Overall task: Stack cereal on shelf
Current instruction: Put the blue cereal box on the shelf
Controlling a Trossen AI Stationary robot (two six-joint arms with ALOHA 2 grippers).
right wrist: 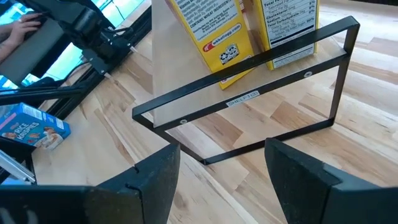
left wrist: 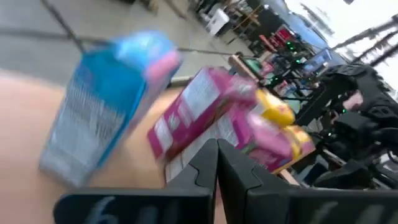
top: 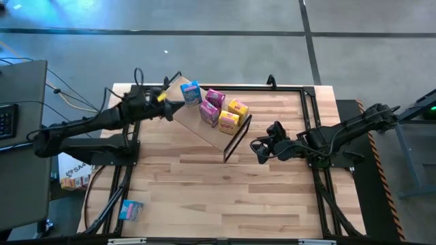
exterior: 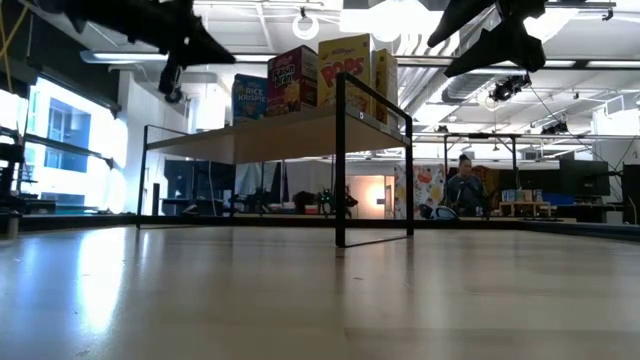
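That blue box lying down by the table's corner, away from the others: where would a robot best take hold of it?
Probably from above. The stray light blue box lies flat on the tabletop beside the left arm's base, its broad face up. Fingers closing across its two long narrow edges should hold it. The left gripper is nearer, now up at the shelf.

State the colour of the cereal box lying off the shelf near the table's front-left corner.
Light blue: the lone cereal box shows best in the high view, apart from the shelf.

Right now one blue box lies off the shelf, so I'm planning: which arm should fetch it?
Probably left: the stray blue box lies at the table's left front corner, on the left gripper's side; the right gripper is farther away.
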